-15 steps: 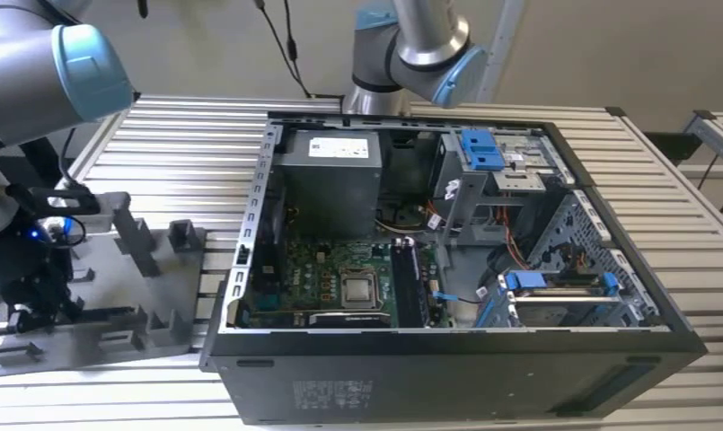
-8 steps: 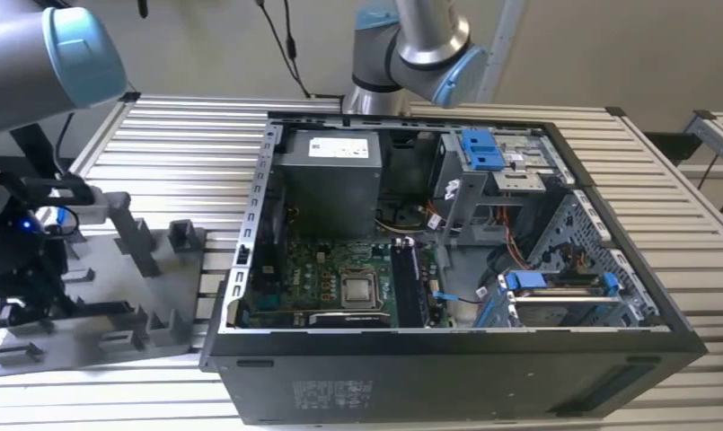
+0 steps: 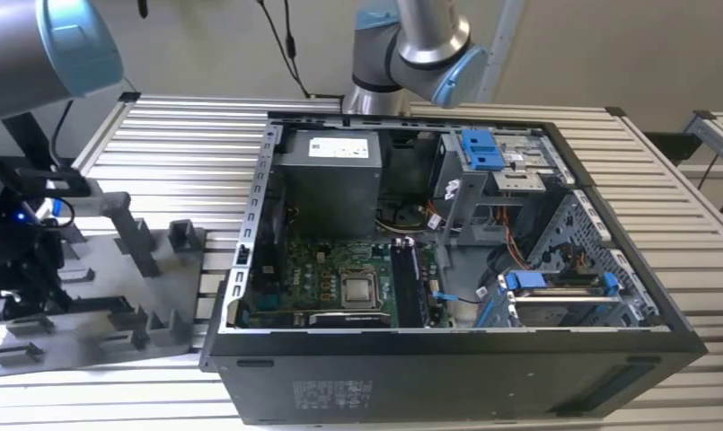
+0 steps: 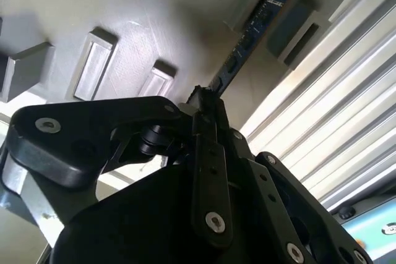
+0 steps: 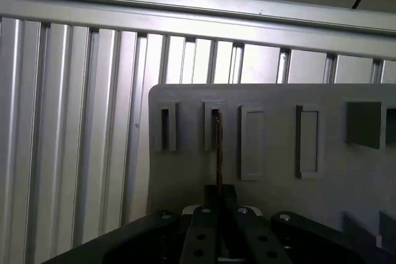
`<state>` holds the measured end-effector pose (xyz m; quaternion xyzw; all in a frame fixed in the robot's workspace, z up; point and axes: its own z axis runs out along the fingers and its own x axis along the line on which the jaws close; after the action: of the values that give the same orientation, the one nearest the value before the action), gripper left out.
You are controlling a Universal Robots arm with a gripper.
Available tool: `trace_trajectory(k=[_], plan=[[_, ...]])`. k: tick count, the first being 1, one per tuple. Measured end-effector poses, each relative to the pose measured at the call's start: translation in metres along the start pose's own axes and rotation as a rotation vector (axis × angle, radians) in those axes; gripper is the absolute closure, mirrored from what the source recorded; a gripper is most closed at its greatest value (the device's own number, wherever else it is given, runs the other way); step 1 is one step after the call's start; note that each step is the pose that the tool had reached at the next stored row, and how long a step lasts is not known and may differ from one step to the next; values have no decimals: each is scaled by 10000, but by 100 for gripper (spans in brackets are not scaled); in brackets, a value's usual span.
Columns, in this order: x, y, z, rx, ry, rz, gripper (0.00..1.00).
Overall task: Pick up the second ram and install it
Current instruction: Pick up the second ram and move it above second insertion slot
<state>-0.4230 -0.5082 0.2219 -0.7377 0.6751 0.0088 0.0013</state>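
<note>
Gripper pinched shut on near end of ram. Ram stands on edge over grey holder, far end in slotted post. Open case just beside holder.

Both wrist views closely face, seemingly, one plate.

**Gripper clamped on the second ram, arm reaching down at the exterior view's left**

In both wrist views the gripper has its two black fingers drawn together. They pinch the thin edge of the second ram between their tips. Black linkage bars spread to either side behind the fingers. In the exterior view a large grey joint with a light blue cap sits above the dark gripper body at that view's left. A second blue-capped joint stands at the far side.
</note>
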Motion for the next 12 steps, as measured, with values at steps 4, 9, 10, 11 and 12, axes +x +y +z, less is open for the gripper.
trace_trajectory(k=[4,9,10,11,12], plan=[[0,1,-29,0,0,98,85],[-2,2,-100,1,-1,120,85],[-2,2,-114,1,-1,121,85],[-2,2,-129,2,-2,121,85],[-2,2,-146,1,-1,121,85]])
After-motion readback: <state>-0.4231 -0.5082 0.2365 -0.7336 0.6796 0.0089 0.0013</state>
